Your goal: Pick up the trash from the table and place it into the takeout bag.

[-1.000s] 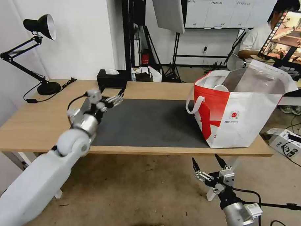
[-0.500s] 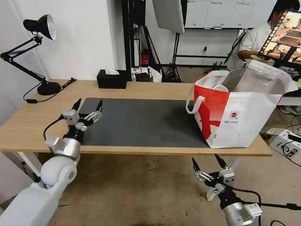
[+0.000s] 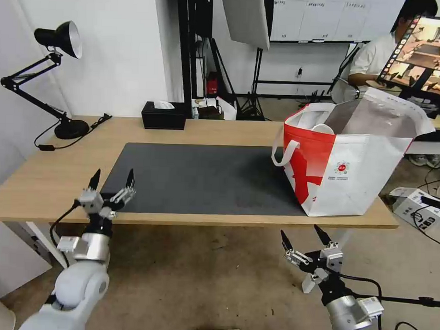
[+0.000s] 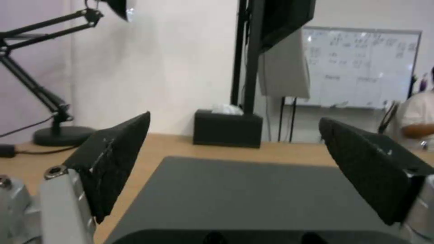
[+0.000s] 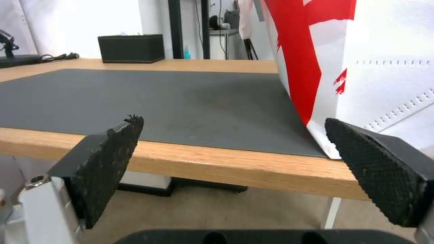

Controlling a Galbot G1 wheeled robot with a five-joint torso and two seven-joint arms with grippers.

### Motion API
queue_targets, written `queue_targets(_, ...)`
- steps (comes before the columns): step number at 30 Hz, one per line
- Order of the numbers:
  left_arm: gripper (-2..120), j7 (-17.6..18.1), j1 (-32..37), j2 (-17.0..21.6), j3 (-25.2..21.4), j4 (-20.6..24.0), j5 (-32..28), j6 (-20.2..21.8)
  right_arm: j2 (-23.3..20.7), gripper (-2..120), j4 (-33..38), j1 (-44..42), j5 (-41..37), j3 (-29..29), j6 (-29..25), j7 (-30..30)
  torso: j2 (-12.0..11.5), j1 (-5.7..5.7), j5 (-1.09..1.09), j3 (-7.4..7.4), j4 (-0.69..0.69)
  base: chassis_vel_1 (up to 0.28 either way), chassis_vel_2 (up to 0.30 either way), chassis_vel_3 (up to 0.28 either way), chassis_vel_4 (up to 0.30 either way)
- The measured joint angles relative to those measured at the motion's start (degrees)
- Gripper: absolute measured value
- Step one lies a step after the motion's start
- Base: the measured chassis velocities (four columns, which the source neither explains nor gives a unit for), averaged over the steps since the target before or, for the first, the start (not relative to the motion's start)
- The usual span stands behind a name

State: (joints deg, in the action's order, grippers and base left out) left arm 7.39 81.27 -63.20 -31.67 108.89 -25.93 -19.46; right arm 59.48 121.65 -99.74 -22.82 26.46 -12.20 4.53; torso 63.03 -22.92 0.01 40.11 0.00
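The takeout bag (image 3: 354,174), white and red with a foil lining, stands open at the right end of the table (image 3: 51,178), partly on the dark grey mat (image 3: 205,179). The trash is hidden; a white rounded rim (image 3: 323,127) shows inside the bag's mouth. My left gripper (image 3: 113,175) is open and holds nothing, at the table's front edge by the mat's near left corner. In the left wrist view the left gripper (image 4: 234,120) looks along the mat (image 4: 244,196). My right gripper (image 3: 300,233) is open and holds nothing just in front of the front edge, near the bag (image 5: 384,51).
A black tissue box (image 3: 163,116) stands at the table's back edge. A black desk lamp (image 3: 62,126) with its cord is at the back left. A person sits at a screen behind the bag. Boxes and cables lie on the floor at the right.
My left arm has drawn back from over the mat's far left end to the table's front edge and dropped lower, still open. The right arm and the bag have not moved.
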Motion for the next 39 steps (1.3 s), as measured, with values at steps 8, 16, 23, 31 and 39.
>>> queue_targets(8, 100, -1.9, 5.6, 0.4, -4.1, 1.4, 0.9, 4.2, 0.0, 100, 0.0, 0.0, 0.0, 0.0, 0.0, 0.0, 0.0, 0.00, 0.00, 0.00, -0.01, 0.000, 0.000, 0.000, 0.000)
queue_targets(16, 100, -2.9, 10.3, 0.3, -6.9, 3.4, 1.4, 10.7, 0.0, 100, 0.0, 0.0, 0.0, 0.0, 0.0, 0.0, 0.0, 0.00, -0.01, 0.00, -0.01, 0.000, 0.000, 0.000, 0.000)
queue_targets(23, 100, -2.6, 12.6, -1.8, -7.9, 4.1, 1.8, 12.2, 0.0, 100, 0.0, 0.0, 0.0, 0.0, 0.0, 0.0, 0.0, 0.00, -0.01, 0.00, -0.01, 0.000, 0.000, 0.000, 0.000)
queue_targets(31, 100, -1.9, 15.2, -3.3, -8.3, 5.6, 1.5, 14.0, 0.0, 100, 0.0, 0.0, 0.0, 0.0, 0.0, 0.0, 0.0, 0.00, -0.01, 0.00, 0.00, 0.000, 0.000, 0.000, 0.000)
queue_targets(39, 100, -2.3, 17.2, -4.1, -9.1, 6.2, 1.6, 14.0, 0.0, 100, 0.0, 0.0, 0.0, 0.0, 0.0, 0.0, 0.0, 0.00, -0.01, 0.00, 0.00, 0.000, 0.000, 0.000, 0.000)
